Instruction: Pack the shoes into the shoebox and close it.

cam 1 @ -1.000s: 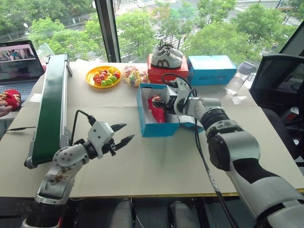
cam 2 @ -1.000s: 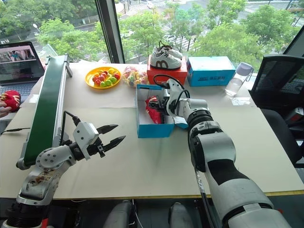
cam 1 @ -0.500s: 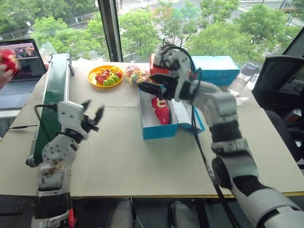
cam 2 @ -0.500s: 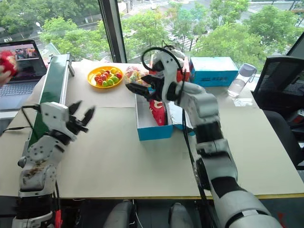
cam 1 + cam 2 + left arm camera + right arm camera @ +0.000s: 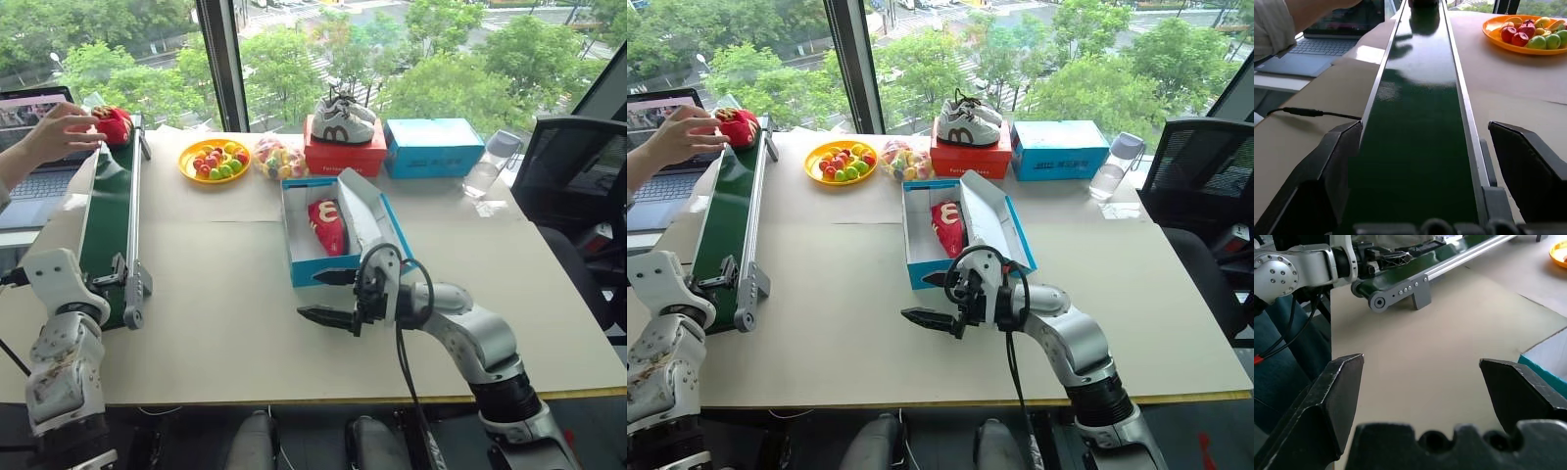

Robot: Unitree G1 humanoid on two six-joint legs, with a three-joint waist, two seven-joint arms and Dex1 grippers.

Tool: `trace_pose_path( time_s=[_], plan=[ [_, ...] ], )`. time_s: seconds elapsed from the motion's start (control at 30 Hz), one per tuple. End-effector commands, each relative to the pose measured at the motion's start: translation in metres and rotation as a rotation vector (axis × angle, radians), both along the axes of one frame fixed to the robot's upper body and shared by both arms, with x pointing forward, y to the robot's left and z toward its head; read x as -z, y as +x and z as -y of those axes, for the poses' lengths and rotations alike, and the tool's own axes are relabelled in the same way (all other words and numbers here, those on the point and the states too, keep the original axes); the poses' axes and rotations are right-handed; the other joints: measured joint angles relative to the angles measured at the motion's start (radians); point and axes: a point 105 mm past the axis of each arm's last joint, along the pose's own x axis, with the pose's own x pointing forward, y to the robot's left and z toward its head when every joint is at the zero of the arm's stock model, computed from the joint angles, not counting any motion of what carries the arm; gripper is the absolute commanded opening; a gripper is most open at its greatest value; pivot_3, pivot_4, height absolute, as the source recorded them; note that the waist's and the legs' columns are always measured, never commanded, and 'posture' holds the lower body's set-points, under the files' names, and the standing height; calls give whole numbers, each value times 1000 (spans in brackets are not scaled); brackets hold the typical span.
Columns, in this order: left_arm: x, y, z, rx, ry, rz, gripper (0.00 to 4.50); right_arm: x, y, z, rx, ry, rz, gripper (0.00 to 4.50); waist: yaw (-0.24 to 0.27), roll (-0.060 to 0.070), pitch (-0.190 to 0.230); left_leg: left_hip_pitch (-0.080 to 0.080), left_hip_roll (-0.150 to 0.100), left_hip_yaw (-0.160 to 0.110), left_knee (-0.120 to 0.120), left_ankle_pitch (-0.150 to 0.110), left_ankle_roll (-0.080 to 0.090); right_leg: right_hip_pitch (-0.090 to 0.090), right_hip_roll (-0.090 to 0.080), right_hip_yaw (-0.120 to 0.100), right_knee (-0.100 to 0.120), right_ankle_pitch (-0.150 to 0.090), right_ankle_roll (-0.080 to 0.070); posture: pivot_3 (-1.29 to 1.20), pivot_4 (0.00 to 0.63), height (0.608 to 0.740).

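Left eye view: right gripper (image 5: 326, 298) hangs low over bare tabletop (image 5: 225, 323) just in front of the shoebox (image 5: 312, 269), fingers spread wide, nothing between them, pointing toward the robot's left. Left gripper (image 5: 1420, 161) sits at the near end of the green conveyor belt (image 5: 106, 220), fingers spread wide with the belt's end between them in the left wrist view; contact not clear. Shoebox is open, lid (image 5: 366, 211) tilted up on its right side, one red shoe (image 5: 326, 224) lying inside. Second red shoe (image 5: 114, 124) is at the far end of the belt under a person's hand (image 5: 57, 132). Farther back: plate of fruit (image 5: 215, 159), bag of sweets (image 5: 278, 157), white-and-grey sneakers (image 5: 343, 119) on a red box (image 5: 344, 156), plainer blue box (image 5: 435, 145), water bottle (image 5: 488, 164).
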Motion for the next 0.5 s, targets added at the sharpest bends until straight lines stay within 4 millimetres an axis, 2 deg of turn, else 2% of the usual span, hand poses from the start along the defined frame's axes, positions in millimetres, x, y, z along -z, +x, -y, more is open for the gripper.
trace_pose_path(
  time_s=[0.03,0.23,0.5],
  plan=[
    [-6,0,-3,-24,31,10,4444,-8,5,-1,48,21,84,4500,2,0,0,0,0,0,0,0,0,0,0,0,0,0,0,0,150,740],
    [-2,6,-1,-14,22,-18,4444,-6,13,-1,114,39,49,4500,2,-1,0,0,0,0,0,0,0,1,0,0,0,0,0,0,150,740],
    [-6,15,1,5,51,-23,4444,-2,13,-3,138,43,31,4500,2,-1,0,0,0,0,0,0,0,1,0,0,0,0,0,0,150,740]
  ],
)
